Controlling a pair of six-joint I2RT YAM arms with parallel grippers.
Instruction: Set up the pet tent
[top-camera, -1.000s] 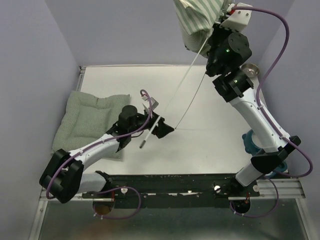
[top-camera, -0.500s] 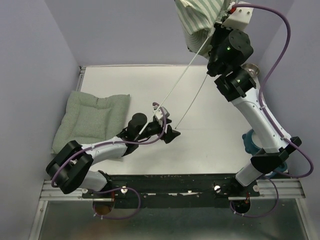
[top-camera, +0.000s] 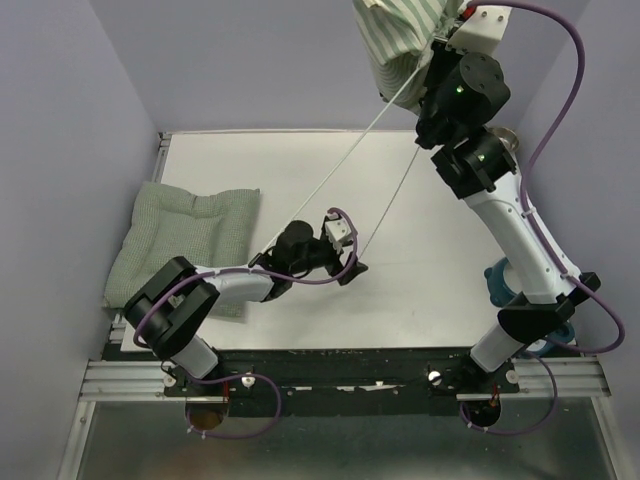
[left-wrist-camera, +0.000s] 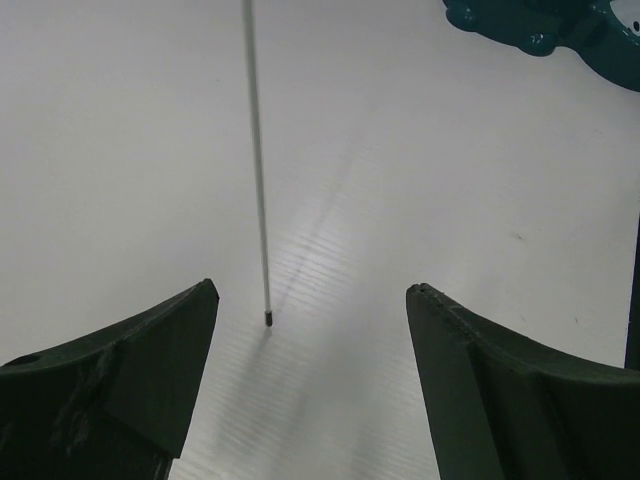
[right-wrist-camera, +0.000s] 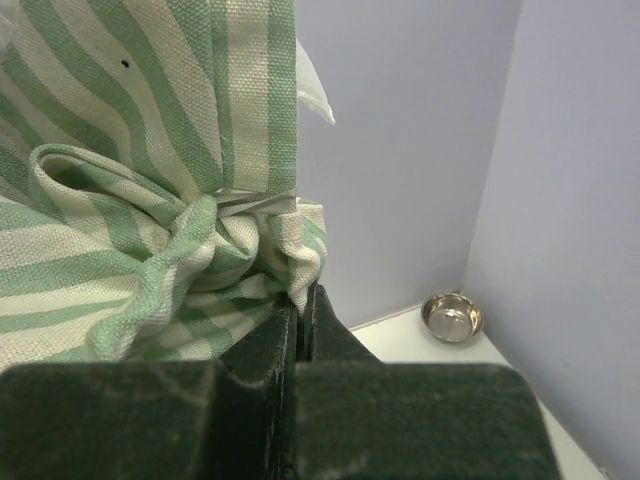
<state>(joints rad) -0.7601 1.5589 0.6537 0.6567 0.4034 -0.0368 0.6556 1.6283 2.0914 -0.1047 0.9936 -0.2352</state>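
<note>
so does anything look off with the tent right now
The pet tent hangs bunched up high above the table, pinched in the shut right gripper; its poles dangle loose, one tip reaching down inside the open left gripper.

pet tent (right-wrist-camera: 120, 150): green and white stripes
pole (left-wrist-camera: 257, 170): whitish, with a dark tip
cushion (top-camera: 185, 235): pale green, checked quilting
table (top-camera: 250, 160): white
bowl (right-wrist-camera: 452, 317): shiny silver
walls (top-camera: 230, 60): lavender
cables (top-camera: 578, 48): purple
pet dish: teal
right arm (top-camera: 505, 225): white shell, black joints, small green lights
</note>
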